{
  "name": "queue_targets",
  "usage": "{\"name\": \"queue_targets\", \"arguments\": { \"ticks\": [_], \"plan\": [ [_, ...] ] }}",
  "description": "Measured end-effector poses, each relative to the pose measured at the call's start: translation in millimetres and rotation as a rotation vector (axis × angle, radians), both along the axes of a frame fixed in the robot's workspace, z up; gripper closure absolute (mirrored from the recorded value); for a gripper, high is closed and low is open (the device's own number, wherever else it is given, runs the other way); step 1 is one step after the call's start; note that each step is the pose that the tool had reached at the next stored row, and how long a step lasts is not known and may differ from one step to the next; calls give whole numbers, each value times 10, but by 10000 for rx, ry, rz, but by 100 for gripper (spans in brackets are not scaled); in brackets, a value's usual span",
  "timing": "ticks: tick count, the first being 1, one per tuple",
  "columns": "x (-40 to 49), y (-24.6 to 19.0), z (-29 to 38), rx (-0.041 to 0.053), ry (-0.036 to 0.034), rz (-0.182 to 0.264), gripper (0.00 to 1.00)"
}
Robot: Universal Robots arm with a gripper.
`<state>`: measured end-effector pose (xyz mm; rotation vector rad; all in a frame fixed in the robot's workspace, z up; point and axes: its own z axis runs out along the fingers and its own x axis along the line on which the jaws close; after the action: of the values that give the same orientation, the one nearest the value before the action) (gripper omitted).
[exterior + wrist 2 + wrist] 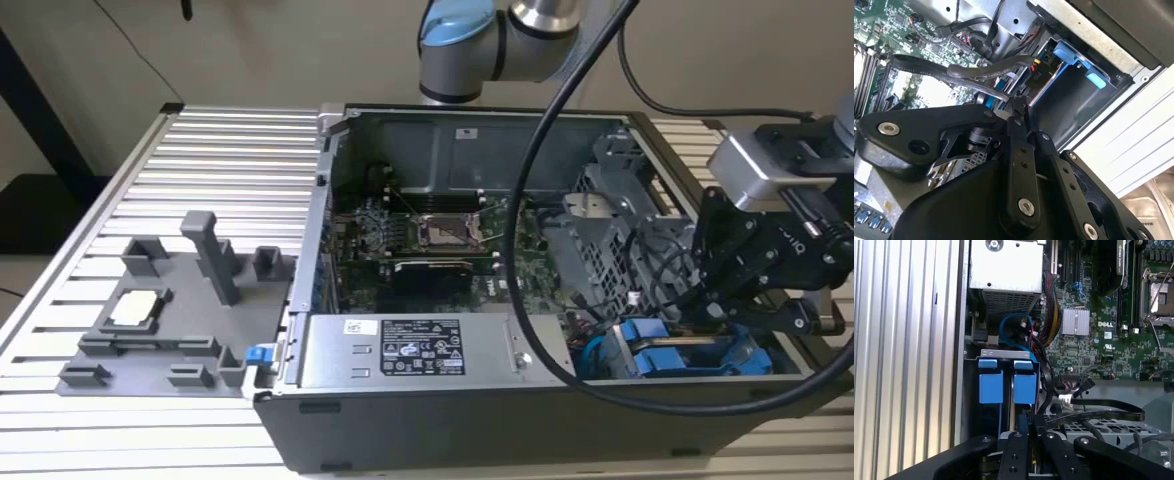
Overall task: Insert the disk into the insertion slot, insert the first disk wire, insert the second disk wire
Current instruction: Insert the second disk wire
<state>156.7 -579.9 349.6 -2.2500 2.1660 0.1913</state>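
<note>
Blue carrier tabs [1003, 381] are showing the disk [687, 358] sitting in the insertion slot [1074, 100]; the gripper [1015, 107], fingers closed, is holding a black cable [979, 70].

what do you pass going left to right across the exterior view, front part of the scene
Grey fixture tray → silver power-supply box → blue disk carrier in the insertion slot → gripper above it, at the exterior view's right.

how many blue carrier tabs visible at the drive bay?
2, side by side at the bay's mouth in the first wrist view: one tab nearer the case wall, the other tab nearer the motherboard. More may be hidden behind the gripper.
</note>
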Motion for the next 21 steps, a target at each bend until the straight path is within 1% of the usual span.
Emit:
{"name": "queue_targets", "arguments": {
  "ticks": [3,5,13,19,21],
  "plan": [
    [15,0,-18,103,-1,-2,84],
    [23,0,-34,154,-2,-12,84],
    [63,0,-81,158,-7,-62,84],
    [66,0,-140,148,-9,-260,84],
    [66,0,-149,146,-9,-270,84]
  ]
}}
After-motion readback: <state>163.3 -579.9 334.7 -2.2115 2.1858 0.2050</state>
